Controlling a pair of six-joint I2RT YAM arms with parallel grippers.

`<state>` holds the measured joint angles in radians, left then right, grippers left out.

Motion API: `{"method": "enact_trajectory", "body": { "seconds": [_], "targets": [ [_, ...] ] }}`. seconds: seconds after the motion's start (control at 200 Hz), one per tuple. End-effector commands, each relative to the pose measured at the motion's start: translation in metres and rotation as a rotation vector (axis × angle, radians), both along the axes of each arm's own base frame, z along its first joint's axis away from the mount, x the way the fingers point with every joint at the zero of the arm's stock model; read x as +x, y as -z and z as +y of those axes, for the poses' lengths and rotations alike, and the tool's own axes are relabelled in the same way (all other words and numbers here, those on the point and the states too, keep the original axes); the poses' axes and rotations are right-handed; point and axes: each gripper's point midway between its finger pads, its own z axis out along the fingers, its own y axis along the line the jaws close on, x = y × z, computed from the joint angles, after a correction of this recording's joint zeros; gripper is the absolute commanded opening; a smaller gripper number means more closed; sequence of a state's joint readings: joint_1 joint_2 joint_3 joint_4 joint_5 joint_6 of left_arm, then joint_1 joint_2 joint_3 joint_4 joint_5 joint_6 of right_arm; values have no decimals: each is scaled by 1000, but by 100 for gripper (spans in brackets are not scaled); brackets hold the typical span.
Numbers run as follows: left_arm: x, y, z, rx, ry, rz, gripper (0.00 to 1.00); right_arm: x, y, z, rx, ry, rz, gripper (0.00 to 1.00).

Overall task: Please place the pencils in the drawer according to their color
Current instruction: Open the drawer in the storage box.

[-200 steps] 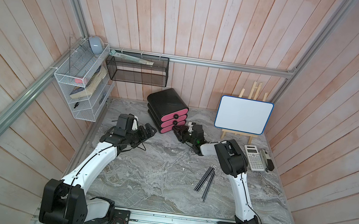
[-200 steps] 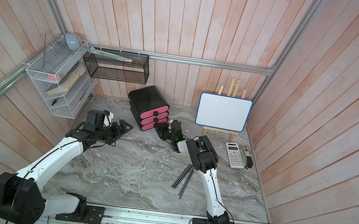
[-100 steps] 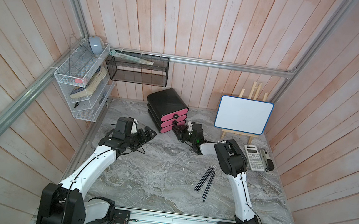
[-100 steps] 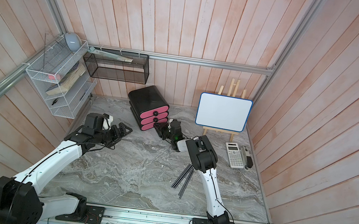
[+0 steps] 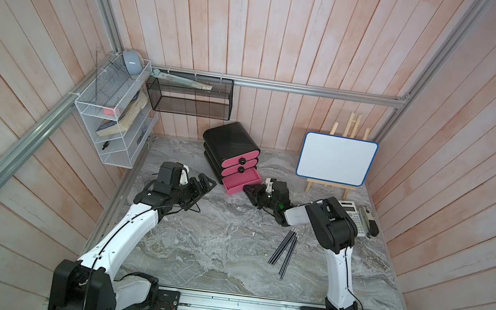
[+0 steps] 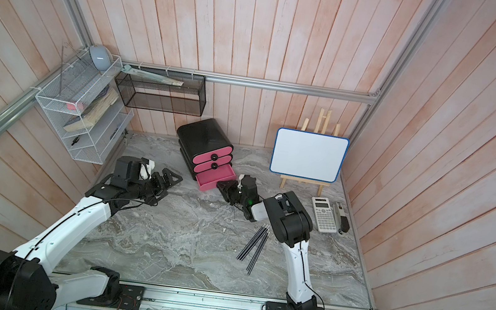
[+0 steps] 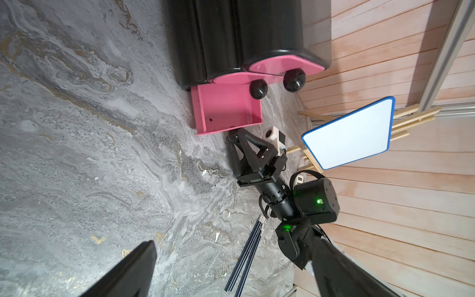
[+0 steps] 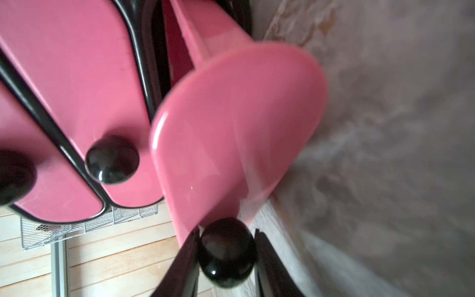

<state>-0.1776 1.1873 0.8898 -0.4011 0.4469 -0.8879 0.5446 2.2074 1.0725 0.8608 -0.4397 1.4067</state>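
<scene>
**Drawer (image 5: 241,183) open, pencils (image 5: 284,250) on the tabletop (image 5: 209,256)**

The right arm (image 5: 333,227) reaches to the black cabinet (image 5: 230,142). Its jaws are clamped on the round black knob (image 8: 227,253) of the bottom pink drawer, which sticks out. The two drawers above it are shut. The left arm (image 5: 138,222) hangs beside the cabinet, jaws apart, holding nothing. Black pencils lie together on the tabletop near the right arm.

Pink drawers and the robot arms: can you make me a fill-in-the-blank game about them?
The pulled-out drawer is the ____ one of three.
The right arm's fingers pinch its round black ____.
The pencils lying on the table are all ____.
Missing words: bottom, knob, black.
</scene>
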Motion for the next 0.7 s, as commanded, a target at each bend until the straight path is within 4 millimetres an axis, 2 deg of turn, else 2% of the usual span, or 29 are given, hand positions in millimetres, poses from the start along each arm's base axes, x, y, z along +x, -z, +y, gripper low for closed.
{"method": "enact_trajectory", "body": {
  "seconds": [0.0,0.33,0.535,0.615,0.695],
  "targets": [
    [-1,-9,-1,-20,-4,1,100,-26,-4,0,-11,-68,-10,7],
    [-4,-10,-1,-17,-33,13,99,-71,0,-23,-45,-123,19,7],
    [-4,-11,-5,-20,-24,27,99,-87,4,-34,-59,-124,25,8],
    [-4,-12,-6,-22,-21,34,100,-89,6,-35,-55,-127,29,13],
    [-4,-10,-7,-22,-23,42,100,-89,7,-34,-46,-129,26,30]
  ]
}}
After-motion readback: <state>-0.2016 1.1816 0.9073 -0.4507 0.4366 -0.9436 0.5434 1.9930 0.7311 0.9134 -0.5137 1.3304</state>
